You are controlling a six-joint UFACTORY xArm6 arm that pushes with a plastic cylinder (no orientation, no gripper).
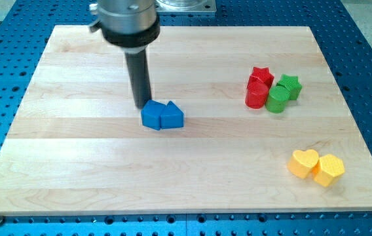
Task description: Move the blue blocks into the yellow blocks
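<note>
Two blue blocks sit touching near the board's middle left: a blue block (152, 115) with flat faces, shape unclear, and a blue block with a pointed top (171, 115) on its right. My tip (143, 105) rests just above and left of the left blue block, touching or nearly touching it. Two yellow blocks lie touching at the view's bottom right: a yellow heart (302, 162) and a yellow block (329, 170) to its right, far from the blue pair.
At the view's upper right stand a red star (260, 75), a red cylinder (257, 94), a green star (290, 85) and a green cylinder (278, 99), clustered together. The wooden board (74, 164) lies on a blue perforated table.
</note>
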